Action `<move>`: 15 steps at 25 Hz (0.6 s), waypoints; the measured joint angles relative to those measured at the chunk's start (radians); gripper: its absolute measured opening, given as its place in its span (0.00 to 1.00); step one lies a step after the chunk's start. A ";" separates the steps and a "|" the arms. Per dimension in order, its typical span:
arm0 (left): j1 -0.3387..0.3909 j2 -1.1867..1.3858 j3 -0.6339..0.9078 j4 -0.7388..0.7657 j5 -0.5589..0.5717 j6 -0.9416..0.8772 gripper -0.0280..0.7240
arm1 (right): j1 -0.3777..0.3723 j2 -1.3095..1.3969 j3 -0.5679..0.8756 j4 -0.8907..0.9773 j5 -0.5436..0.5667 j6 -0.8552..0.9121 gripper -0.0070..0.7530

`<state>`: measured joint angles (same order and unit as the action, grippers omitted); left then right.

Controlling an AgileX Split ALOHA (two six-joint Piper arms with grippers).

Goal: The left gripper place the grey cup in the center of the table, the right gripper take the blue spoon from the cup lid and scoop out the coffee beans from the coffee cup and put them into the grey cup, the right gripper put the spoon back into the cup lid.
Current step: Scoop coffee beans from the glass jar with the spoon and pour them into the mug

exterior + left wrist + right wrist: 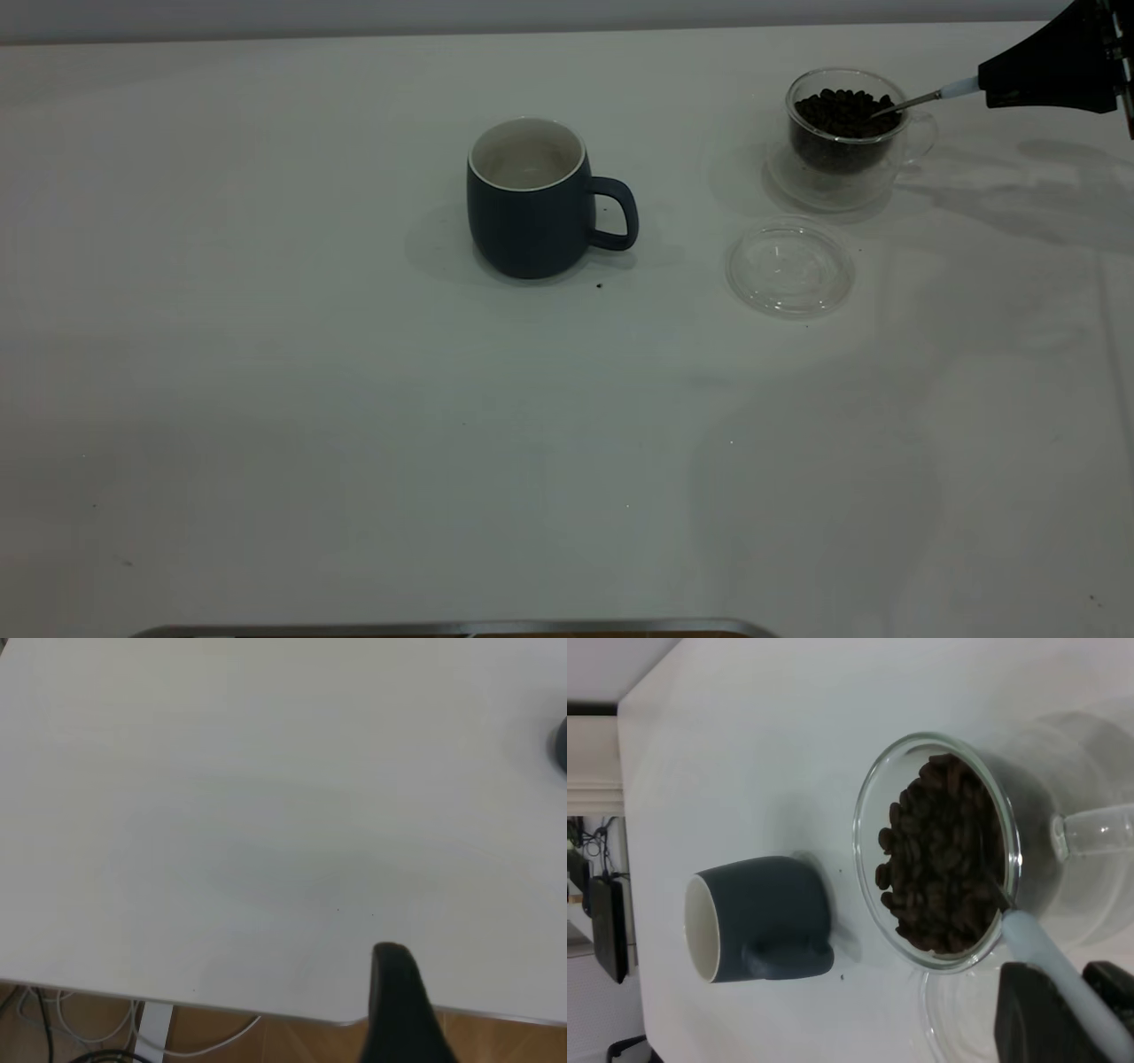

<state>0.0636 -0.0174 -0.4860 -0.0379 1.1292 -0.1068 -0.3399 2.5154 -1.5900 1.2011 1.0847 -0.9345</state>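
A: Scooping appears to be the step in hand. The blue spoon [930, 96] is clamped at its pale handle by the right gripper [992, 89], whose fingers are closed tight on it, and its bowl is sunk among the coffee beans [842, 111] in the coffee cup [846, 137] at the far right of the table [266, 399].

B: Why is the handle held so low and slanted?

A: A shallow angle is judged to let the bowl slide under the beans and come up level, so that less is spilled on the way across.

B: And the grey cup [532, 199]?

A: It is stood upright near the centre of the table, handle turned toward the coffee cup, well apart from it. Its inside is seen white and bare, so no beans seem to have been delivered yet. One dark speck is seen on the table just before it.

B: The cup lid [790, 268]?

A: It is laid flat between the two cups, nearer the coffee cup, with nothing in it; it is presumably kept close so the spoon can be returned with little travel.

B: The left gripper [399, 1010]?

A: It is held back over the table's near edge, away from the work; it is parted wide.
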 joint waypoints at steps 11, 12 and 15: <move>0.000 0.000 0.000 0.000 0.000 0.000 0.72 | -0.035 0.000 -0.002 0.027 0.058 0.000 0.15; 0.000 0.000 0.000 0.000 0.000 0.000 0.72 | -0.037 0.000 -0.003 0.027 0.063 0.000 0.15; 0.000 0.000 0.000 0.000 0.000 0.000 0.72 | -0.041 0.000 -0.003 0.031 0.068 0.000 0.15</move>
<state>0.0636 -0.0174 -0.4860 -0.0379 1.1292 -0.1068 -0.3807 2.5154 -1.5931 1.2318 1.1523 -0.9340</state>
